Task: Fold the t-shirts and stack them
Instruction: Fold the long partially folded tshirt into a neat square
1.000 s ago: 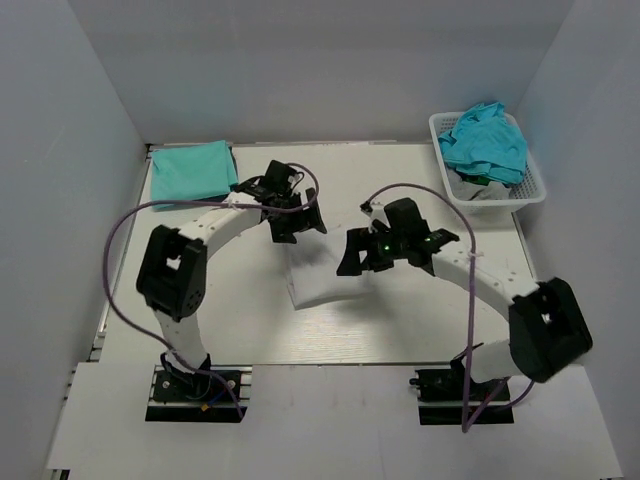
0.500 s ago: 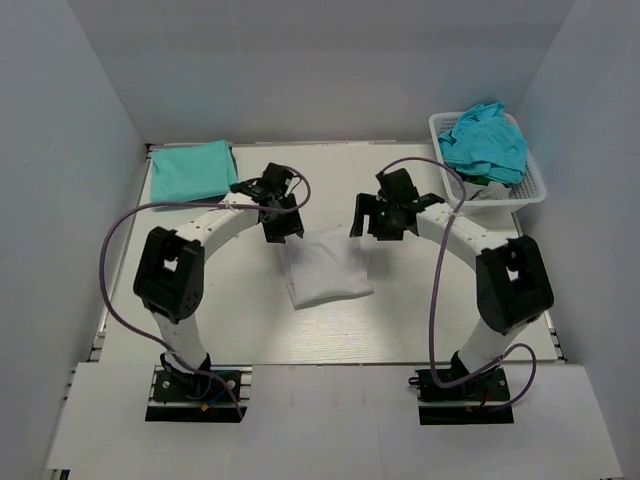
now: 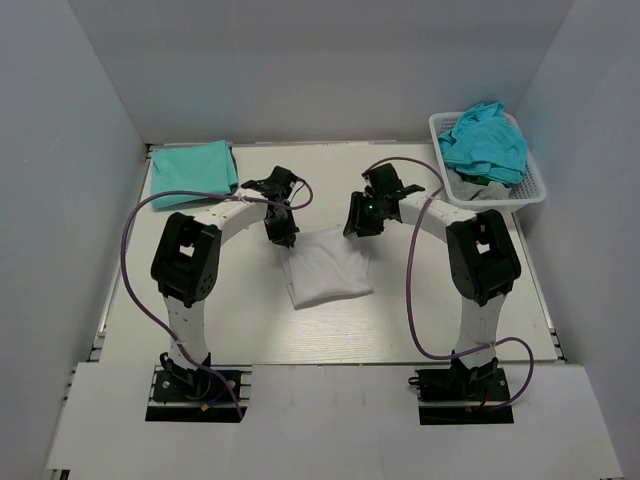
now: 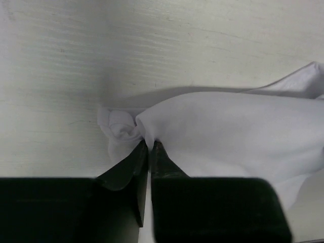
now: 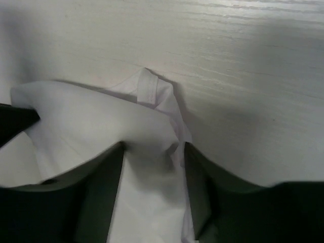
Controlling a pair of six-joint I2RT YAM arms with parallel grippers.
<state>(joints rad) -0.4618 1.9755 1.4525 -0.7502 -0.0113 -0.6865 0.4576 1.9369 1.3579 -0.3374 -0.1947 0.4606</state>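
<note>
A white t-shirt (image 3: 328,268) lies folded at the table's middle. My left gripper (image 3: 284,238) is at its far left corner, and in the left wrist view that gripper (image 4: 150,143) is shut on a pinch of the white cloth (image 4: 238,126). My right gripper (image 3: 357,228) is at the far right corner. In the right wrist view its jaws (image 5: 153,147) stand apart with the shirt's bunched edge (image 5: 91,121) between them. A folded teal t-shirt (image 3: 192,168) lies flat at the far left. More teal t-shirts (image 3: 485,140) are heaped in the basket.
The white lattice basket (image 3: 520,195) stands at the far right corner against the wall. White walls close in the table on three sides. Purple cables loop off both arms over the table.
Both grippers moved from above the shirt down to its far edge. The far edge now lies bunched at the grippers. The left jaws closed on the corner; the right jaws narrowed around the cloth.
</note>
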